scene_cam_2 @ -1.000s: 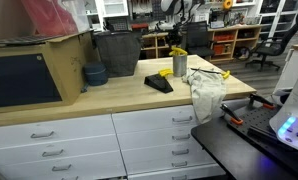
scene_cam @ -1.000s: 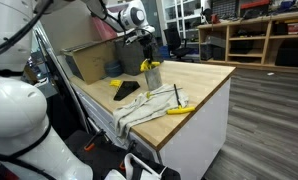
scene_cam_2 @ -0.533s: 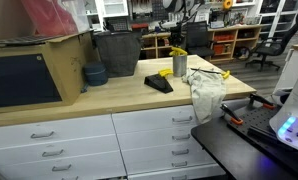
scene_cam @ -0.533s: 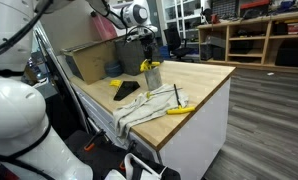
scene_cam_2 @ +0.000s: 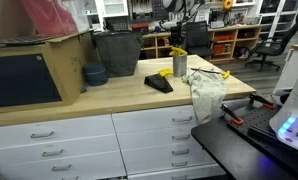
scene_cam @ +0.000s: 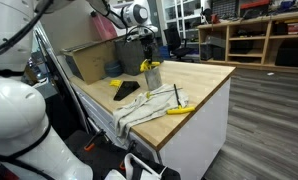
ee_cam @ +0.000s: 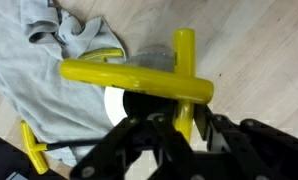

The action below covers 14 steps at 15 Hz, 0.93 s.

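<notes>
End effector (scene_cam: 142,42) hovers above metal cup (scene_cam: 153,76) of yellow-handled tools (ee_cam: 139,82) on counter (scene_cam: 204,80); its opening cannot be told. Risk: moving fingers could snag crossed handles, tipping cup.

Bright yellow plastic tool handles (ee_cam: 139,80); silver metal cup (ee_cam: 119,106); plain grey crumpled cloth (ee_cam: 39,90) at nine o'clock; pale, faintly grained wooden countertop (ee_cam: 259,50); black robot gripper (ee_cam: 177,135).

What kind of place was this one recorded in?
Probably a lab or workshop: a wood-topped workbench over white drawers, open shelves stacked with gear in the background, and an office chair nearby.
</notes>
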Available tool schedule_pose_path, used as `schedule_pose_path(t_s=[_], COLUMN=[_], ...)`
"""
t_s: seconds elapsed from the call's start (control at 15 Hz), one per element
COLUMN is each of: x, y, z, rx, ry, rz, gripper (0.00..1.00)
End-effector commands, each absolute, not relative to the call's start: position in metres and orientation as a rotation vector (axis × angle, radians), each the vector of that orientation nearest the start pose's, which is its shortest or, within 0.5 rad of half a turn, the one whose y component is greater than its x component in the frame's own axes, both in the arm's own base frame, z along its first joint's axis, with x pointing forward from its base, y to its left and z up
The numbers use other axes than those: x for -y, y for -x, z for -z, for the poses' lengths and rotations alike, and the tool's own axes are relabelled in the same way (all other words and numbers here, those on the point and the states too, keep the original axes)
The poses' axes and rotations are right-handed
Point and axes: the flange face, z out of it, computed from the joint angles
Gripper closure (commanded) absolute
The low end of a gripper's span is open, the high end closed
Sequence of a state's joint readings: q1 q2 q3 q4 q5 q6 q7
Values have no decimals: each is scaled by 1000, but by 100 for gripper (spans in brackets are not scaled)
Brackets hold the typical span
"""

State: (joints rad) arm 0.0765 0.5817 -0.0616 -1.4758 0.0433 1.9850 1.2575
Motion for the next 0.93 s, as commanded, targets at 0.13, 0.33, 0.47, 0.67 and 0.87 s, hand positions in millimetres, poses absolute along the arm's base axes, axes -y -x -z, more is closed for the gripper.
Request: schedule_pose_path(t_s=[0.13, 0.33, 0.47, 0.67, 0.87], x=[-32, -36, -35, -35, -36], y=[-703, -702, -703, -703, -703], z=[-328, -324, -324, -325, -325], rx=[-1821, -1812, -1812, -1812, -1811], ry=[2578, 2583, 2585, 2586, 2596], rz=[-159, -170, -166, -160, -148], gripper=[37, 33, 58, 75, 97])
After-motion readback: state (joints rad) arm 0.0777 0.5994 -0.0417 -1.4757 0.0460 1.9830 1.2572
